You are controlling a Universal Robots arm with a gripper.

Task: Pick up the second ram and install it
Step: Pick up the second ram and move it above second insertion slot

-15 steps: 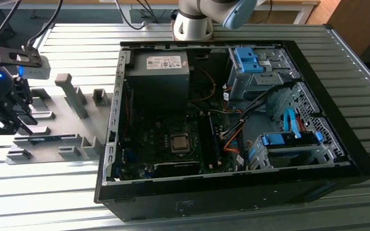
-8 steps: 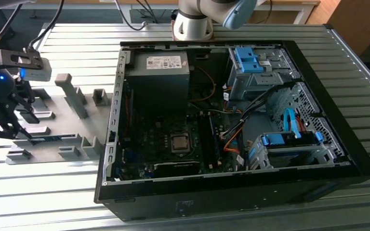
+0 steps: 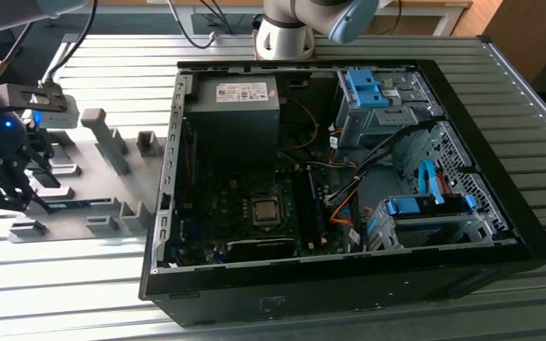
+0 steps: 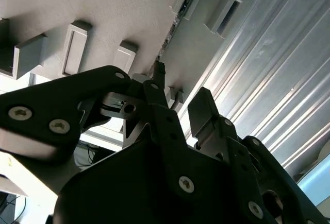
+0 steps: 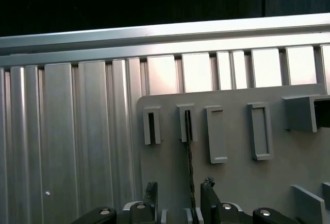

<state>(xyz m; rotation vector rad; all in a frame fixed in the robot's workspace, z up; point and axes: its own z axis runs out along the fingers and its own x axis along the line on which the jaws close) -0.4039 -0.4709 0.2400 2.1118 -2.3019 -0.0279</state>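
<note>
The second ram (image 5: pixel 188 157) stands on edge in a slotted grey holder block (image 5: pixel 186 125) on the grey holder plate (image 5: pixel 242 183). It is a thin dark strip in both wrist views (image 4: pixel 172 26). In the exterior view the ram (image 3: pixel 72 205) lies at the far left, just beside my gripper (image 3: pixel 8 193). My gripper (image 5: pixel 180 195) is open, and its fingertips (image 5: pixel 150 193) stand on either side of the stick's near end with clear gaps. The second wrist view shows the same straddle from the gripper (image 4: pixel 180 96).
The open black computer case (image 3: pixel 349 270) lies in the middle of the ribbed metal table (image 3: pixel 65 291), with motherboard, CPU socket (image 3: pixel 265 210), power supply (image 3: pixel 235 106) and blue drive latches (image 3: pixel 366 87). Several grey holder blocks (image 3: pixel 102 138) rise from the plate near the gripper.
</note>
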